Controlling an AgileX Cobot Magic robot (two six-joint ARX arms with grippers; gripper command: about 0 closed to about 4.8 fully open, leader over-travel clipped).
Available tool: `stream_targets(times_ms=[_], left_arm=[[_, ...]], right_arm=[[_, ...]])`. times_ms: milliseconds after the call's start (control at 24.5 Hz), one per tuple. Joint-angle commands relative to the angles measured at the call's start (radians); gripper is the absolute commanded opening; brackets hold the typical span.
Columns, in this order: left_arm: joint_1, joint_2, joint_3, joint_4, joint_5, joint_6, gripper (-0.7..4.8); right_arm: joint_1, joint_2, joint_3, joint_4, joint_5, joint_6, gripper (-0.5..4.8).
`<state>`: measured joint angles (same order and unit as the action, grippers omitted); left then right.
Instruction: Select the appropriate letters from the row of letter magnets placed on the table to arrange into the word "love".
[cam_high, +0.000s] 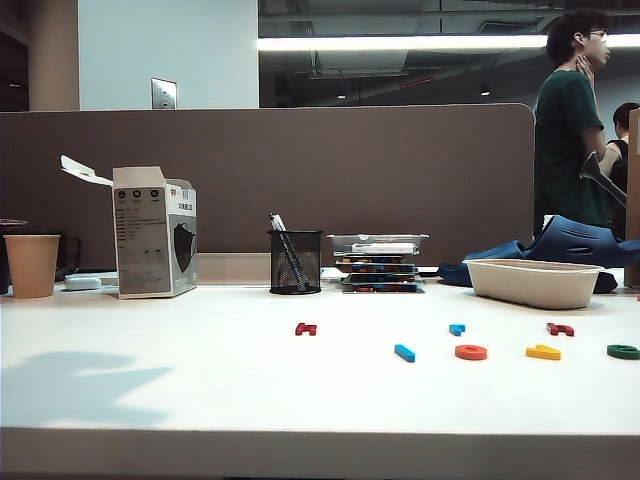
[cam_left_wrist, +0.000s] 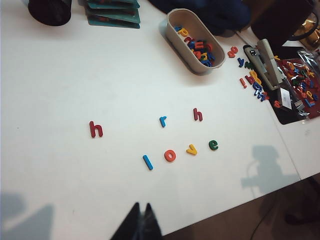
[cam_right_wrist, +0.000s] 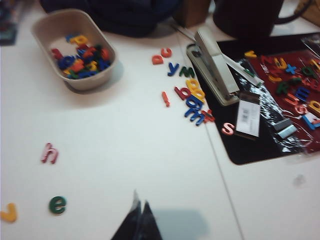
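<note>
On the white desk (cam_left_wrist: 75, 65) near its front edge, four letters are lying in a row reading "love": light blue l (cam_left_wrist: 147, 162), orange o (cam_left_wrist: 170, 155), yellow v (cam_left_wrist: 192, 149), green e (cam_left_wrist: 213, 145). Behind that row, two dark red h magnets (cam_left_wrist: 96, 129) and a small blue r (cam_left_wrist: 163, 121) are sitting apart from one another. A beige oval tray (cam_left_wrist: 172, 36) holding mixed spare letters is standing farther back, with more loose letters (cam_right_wrist: 192, 97) scattered beside a stapler (cam_right_wrist: 215, 67) and a dark mat (cam_right_wrist: 260, 145) at the desk's right end. A black mesh pen cup (cam_high: 295, 262), a stack of flat cases (cam_high: 378, 262), a white carton (cam_high: 155, 232) and a paper cup (cam_high: 31, 265) are lining the back; nothing is lying between the row and either arm. The left end effector (cam_left_wrist: 140, 215) is hovering clenched and empty just off the front edge, before the l. The right end effector (cam_right_wrist: 139, 212) is hanging clenched and empty over bare desk, near the e.
</note>
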<state>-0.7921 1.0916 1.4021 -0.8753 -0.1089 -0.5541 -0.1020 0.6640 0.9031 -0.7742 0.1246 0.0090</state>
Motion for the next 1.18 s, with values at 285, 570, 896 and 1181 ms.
stream_targets(times_ms=[285,570,896,1181], left_arm=[[-0.001,-0.002,0.003,0.010,-0.003,0.003,-0.05],[-0.001,-0.002,0.003,0.009,-0.003,0.004,-0.05],[0.001,0.006,0.003,0.068,-0.060,0.031,-0.05],[0.171,0.012,0.024,0.226,-0.097,0.319,-0.05]], right_arm=[[0.003,-0.179,-0.152,0.079,-0.154,-0.002,-0.06],[0.003,-0.275,-0.259,0.182,-0.180,0.020,-0.06],[0.008,-0.329,-0.355,0.255,-0.232,0.026,-0.06],[0.022,-0.362,-0.370,0.288,-0.234,0.026,-0.06]])
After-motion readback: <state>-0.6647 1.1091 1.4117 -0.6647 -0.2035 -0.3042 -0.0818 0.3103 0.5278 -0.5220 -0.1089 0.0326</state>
